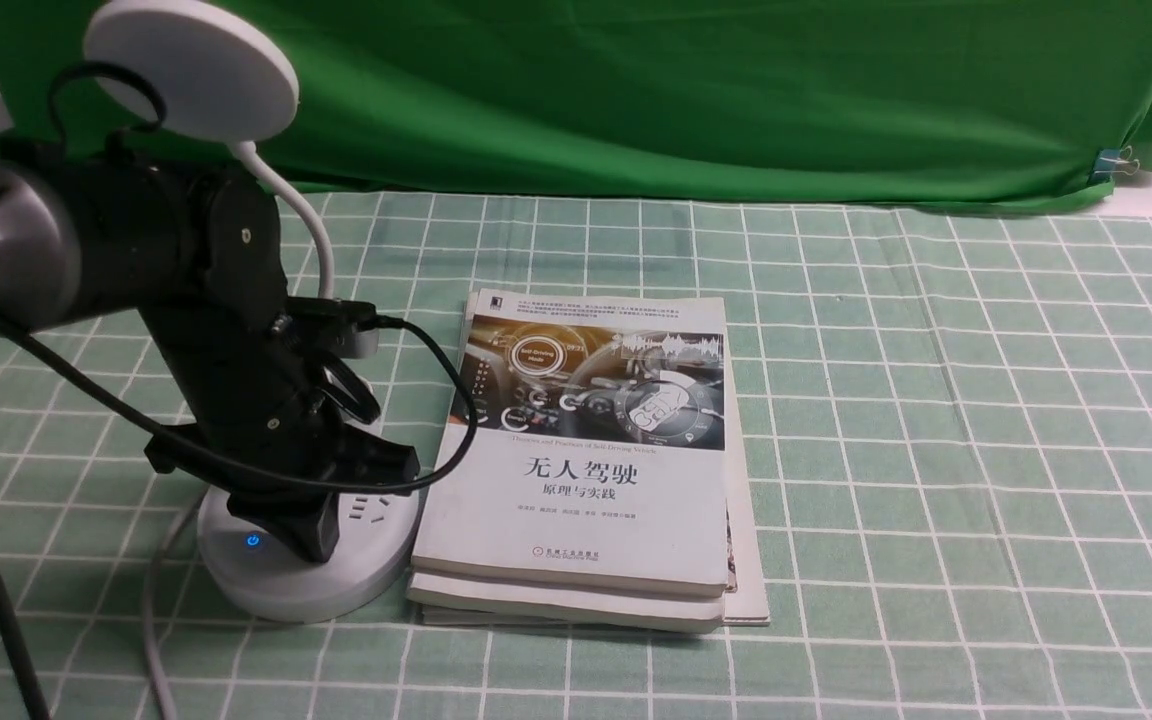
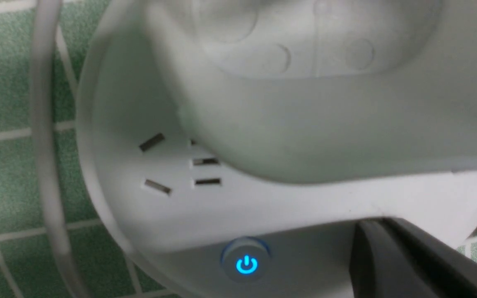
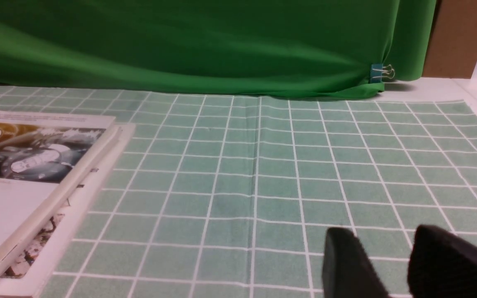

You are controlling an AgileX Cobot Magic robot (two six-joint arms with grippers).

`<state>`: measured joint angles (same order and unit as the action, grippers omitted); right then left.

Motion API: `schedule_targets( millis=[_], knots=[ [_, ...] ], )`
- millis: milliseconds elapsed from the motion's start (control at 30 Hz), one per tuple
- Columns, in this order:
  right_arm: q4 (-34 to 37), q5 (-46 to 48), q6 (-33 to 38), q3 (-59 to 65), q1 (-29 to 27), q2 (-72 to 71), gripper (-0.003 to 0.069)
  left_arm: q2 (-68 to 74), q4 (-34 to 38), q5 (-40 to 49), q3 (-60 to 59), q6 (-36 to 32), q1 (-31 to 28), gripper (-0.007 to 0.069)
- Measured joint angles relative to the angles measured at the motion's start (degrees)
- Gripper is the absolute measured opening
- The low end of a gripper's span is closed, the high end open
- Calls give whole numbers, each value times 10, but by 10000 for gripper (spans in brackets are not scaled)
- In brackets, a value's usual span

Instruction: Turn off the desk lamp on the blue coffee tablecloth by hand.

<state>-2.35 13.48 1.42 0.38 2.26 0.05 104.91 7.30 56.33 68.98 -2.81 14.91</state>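
Risk lies in aim: we see the left gripper (image 1: 311,545), jaws together, down on the desk lamp (image 1: 296,592) base beside its glowing button (image 2: 246,265), left on the blue coffee tablecloth (image 1: 936,450); pressing there, we judge, would miss it.

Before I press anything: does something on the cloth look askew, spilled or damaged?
Nothing spilled or damaged. Only the stack of books beside the desk lamp is slightly fanned: the bottom book sticks out on the right. The lamp's power button glows blue.
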Motion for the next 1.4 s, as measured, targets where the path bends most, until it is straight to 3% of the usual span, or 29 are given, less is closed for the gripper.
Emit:
schedule_targets(
  millis=[467, 800, 1400],
  knots=[
    [0, 0, 0, 0, 0, 0, 242, -22, 3, 4, -2, -3, 0, -1],
    [0, 0, 0, 0, 0, 0, 242, -151, 20, 10, -58, -3, 0, -1],
    [0, 0, 0, 0, 0, 0, 242, -725, 75, -300, -468, -11, 0, -1]
  ],
)
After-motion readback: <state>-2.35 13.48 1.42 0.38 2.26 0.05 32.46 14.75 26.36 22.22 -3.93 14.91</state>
